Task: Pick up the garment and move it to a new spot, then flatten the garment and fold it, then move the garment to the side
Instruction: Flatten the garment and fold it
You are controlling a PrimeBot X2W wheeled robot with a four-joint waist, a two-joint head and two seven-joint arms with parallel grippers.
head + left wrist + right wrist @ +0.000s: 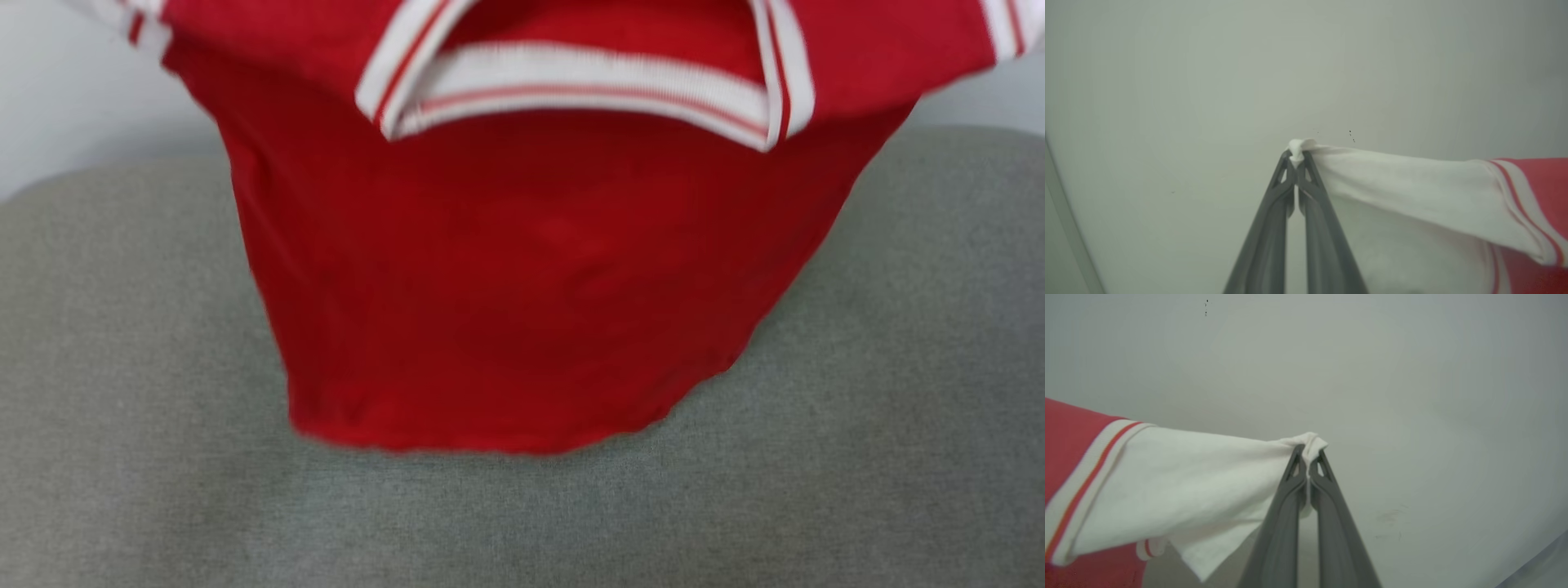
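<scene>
Over a grey fabric surface [898, 457] hangs the garment [522, 286], plain red side showing. The left gripper [1296, 156] and right gripper [1309, 452] each clamp its white cloth.

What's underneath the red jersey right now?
A gray cloth surface lies below the garment, which hangs from the left gripper and right gripper by its white sleeves. The stretch of surface behind the red body is covered; whether the hem touches it is unclear.

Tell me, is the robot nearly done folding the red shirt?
Not yet. Picking up looks done: the garment hangs over the grey surface. In hand: the left gripper and right gripper each pinch a white sleeve, holding it spread. To do: laying it flat, folding, moving aside.
</scene>
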